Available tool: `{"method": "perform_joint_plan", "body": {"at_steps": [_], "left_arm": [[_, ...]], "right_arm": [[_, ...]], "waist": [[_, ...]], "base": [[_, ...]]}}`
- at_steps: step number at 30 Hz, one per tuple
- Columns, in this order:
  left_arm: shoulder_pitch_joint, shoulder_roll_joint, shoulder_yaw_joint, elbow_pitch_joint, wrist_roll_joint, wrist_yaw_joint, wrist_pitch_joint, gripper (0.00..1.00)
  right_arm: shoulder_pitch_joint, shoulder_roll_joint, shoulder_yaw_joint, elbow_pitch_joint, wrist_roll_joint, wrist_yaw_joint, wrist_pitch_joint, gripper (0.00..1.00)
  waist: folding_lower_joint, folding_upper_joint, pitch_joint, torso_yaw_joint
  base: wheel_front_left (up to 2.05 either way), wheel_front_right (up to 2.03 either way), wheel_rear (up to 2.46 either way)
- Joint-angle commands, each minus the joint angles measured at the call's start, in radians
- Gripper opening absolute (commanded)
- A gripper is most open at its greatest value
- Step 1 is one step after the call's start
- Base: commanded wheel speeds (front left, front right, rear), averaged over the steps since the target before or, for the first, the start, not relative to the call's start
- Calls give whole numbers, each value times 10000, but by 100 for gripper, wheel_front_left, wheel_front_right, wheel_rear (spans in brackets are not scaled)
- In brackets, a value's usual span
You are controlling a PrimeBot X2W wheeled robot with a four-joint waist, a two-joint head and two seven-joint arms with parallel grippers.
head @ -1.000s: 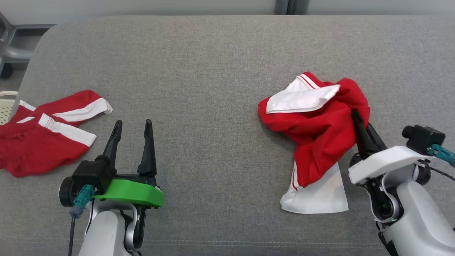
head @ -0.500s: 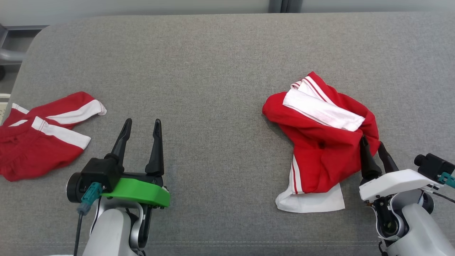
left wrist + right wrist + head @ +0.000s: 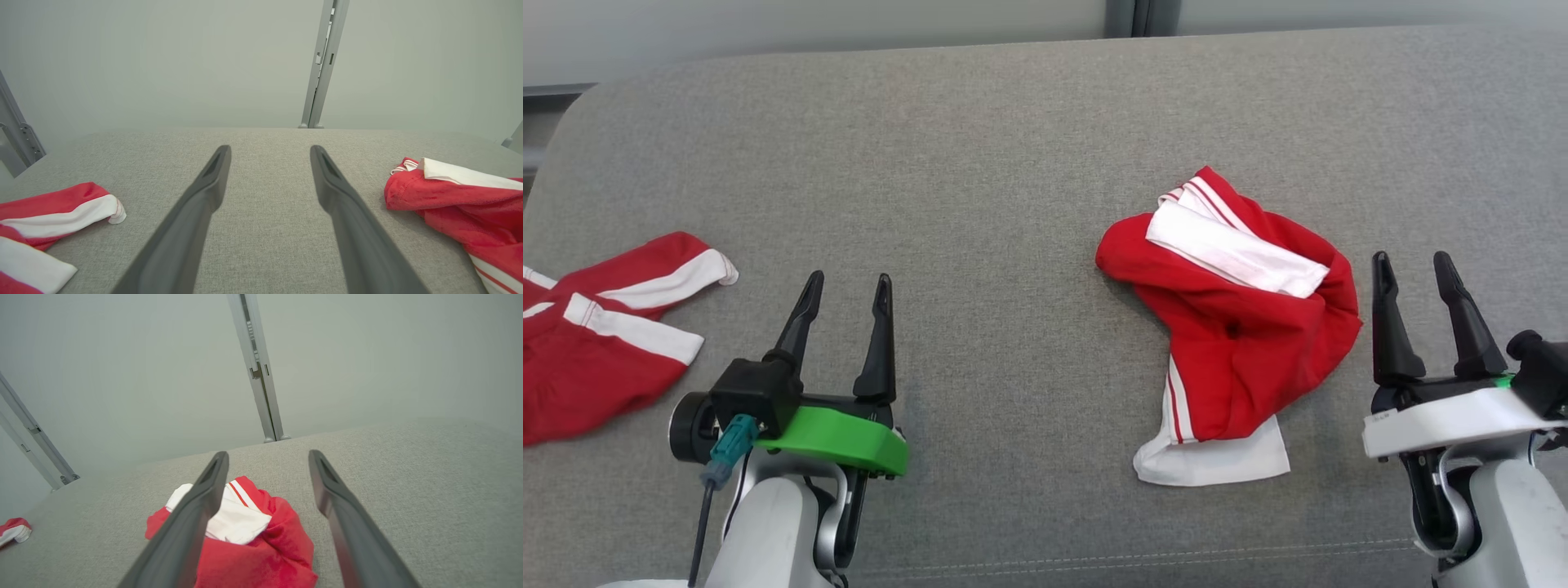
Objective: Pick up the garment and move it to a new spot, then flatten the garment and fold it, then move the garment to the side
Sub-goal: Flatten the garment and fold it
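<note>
Grey padded surface (image 3: pixel 1013 163): a wide fabric-covered top with rounded far corners. It carries both pieces of clothing and runs under both arms.

Wall (image 3: pixel 163 61): pale and plain, rising behind the far edge of the surface.

Garment (image 3: pixel 1241 343): red with white panels and thin red-and-white stripes. It lies crumpled in a heap on the right half of the surface. A white band is folded across its far side, and a white flap sticks out flat at its near edge. It rests on the surface with nothing gripping it.

Second garment (image 3: pixel 596 359): the same red and white. It is spread loosely at the far left of the surface, partly cut off by the head view's edge and well apart from the first.

Metal post (image 3: pixel 322 61): a slim grey upright against the wall, standing behind the middle of the surface's far edge.

Left gripper (image 3: pixel 847 282): on a green mount, with its two dark fingers spread apart and nothing between them. It sits over bare grey fabric between the two garments, touching neither.

Right gripper (image 3: pixel 1410 260): on a white mount, with fingers likewise spread wide and nothing in them. It is just beside the garment's right edge, and a narrow strip of grey shows between them in the head view.
</note>
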Motion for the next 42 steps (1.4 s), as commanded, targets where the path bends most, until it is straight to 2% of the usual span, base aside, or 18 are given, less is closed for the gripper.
{"method": "perform_joint_plan", "body": {"at_steps": [1,5,11,23,31,35,42], "left_arm": [[-6,58,29,-39,32,39,17,100],[128,178,35,-52,31,107,75,100],[397,297,101,33,-1,296,129,100],[1718,647,358,-292,118,999,406,100],[2037,723,229,-714,134,1118,618,100],[1573,745,-138,-851,204,780,823,100],[324,465,-1509,-325,-243,-335,2185,100]], "right_arm": [[228,-2,50,-179,-361,0,-20,100],[843,130,304,-1007,-1355,0,69,100],[1826,487,702,-1986,-1948,-2,464,100],[2917,892,482,-2633,-1919,-2,933,100],[3022,970,346,-2754,-1871,-2,972,100],[2939,993,389,-2814,-1842,-2,1004,100],[2554,1035,692,-2765,-1841,-2,959,100]], "waist": [[0,0,-88,-112],[0,0,-231,-245],[0,0,-599,-378],[0,0,-1340,-439],[0,0,-1409,-320],[0,0,-1269,-388],[0,0,-781,-1132]], "base": [[0,0,0],[0,0,0],[0,0,0],[0,0,0],[0,0,0],[0,0,0],[0,0,0]]}}
